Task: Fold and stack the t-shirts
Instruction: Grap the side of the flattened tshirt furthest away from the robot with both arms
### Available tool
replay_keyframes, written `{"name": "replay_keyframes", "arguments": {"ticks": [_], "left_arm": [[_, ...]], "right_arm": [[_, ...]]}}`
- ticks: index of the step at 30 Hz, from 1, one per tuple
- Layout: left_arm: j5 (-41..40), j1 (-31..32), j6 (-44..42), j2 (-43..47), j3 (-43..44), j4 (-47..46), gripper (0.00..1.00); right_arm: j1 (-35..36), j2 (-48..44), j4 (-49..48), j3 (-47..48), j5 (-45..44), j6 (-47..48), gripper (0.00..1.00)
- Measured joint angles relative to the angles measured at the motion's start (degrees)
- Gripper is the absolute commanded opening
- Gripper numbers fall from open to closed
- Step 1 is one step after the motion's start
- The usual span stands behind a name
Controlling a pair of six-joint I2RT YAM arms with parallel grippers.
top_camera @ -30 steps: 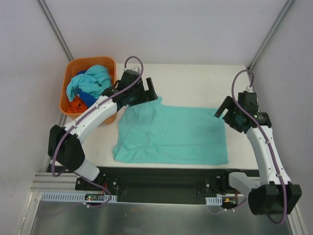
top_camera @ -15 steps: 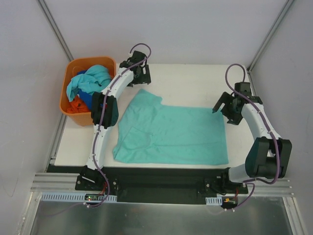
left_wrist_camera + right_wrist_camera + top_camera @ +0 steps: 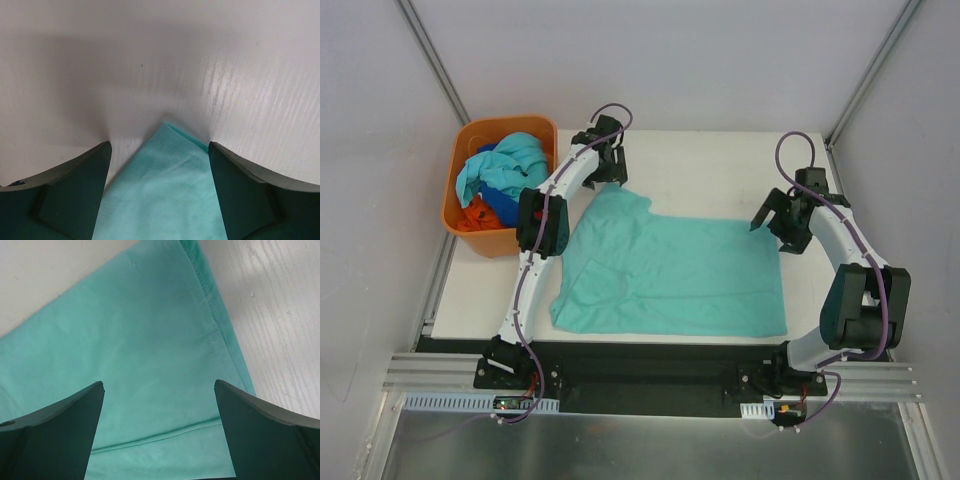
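Soft teal-green t-shirt [image 3: 670,275] flat on white table [image 3: 720,170] — left gripper [image 3: 159,145], right gripper [image 3: 159,384] both splayed wide, empty

We lose the teal-green t-shirt [image 3: 160,200] at the bottom edge of both wrist views, along with the fingers of the left gripper [image 3: 159,147] and right gripper [image 3: 159,385]. In the basket [image 3: 449,200], the light aqua shirt [image 3: 510,160] buries most of the orange-red shirt [image 3: 473,215] and blue shirt [image 3: 501,202].

Bright, even, diffuse light fills the overhead view, leaving only faint shadows. In the left wrist view a broad soft shadow dims the counter [image 3: 65,65] at left, while streaky glare shines at right. Stitching on the teal-green t-shirt [image 3: 140,340] is sharp.
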State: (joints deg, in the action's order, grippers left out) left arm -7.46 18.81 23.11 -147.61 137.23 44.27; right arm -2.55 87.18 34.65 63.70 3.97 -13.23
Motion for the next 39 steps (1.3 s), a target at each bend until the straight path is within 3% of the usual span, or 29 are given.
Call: {"name": "replay_keyframes", "arguments": {"ticks": [12,15,16,25,31,39], "left_arm": [[0.1,0.0,0.3,-0.5,0.3,0.0,0.3],[0.9,0.0,0.3,-0.5,0.3,0.0,0.02],[1.4,0.0,0.4,-0.5,0.3,-0.2,0.0],[3.5,0.7,0.1,-0.5,-0.1,-2.1,0.0],[3.4,1.1,0.0,2.4,-4.3,-3.6,0.0],[2.9,1.9,0.0,7.8,-9.0,-5.5,0.0]], "right_arm": [[0.0,2.6,-0.4,1.9,-0.5,0.0,0.97],[0.0,5.0,-0.3,4.5,-2.3,0.0,0.99],[0.0,6.0,-0.2,5.5,-2.8,0.0,0.99],[-0.1,23.7,1.8,24.3,-8.8,0.3,0.86],[-0.1,32.6,3.8,30.6,-9.6,0.4,0.64],[-0.1,34.1,6.7,30.8,-10.9,0.2,0.3]]}}
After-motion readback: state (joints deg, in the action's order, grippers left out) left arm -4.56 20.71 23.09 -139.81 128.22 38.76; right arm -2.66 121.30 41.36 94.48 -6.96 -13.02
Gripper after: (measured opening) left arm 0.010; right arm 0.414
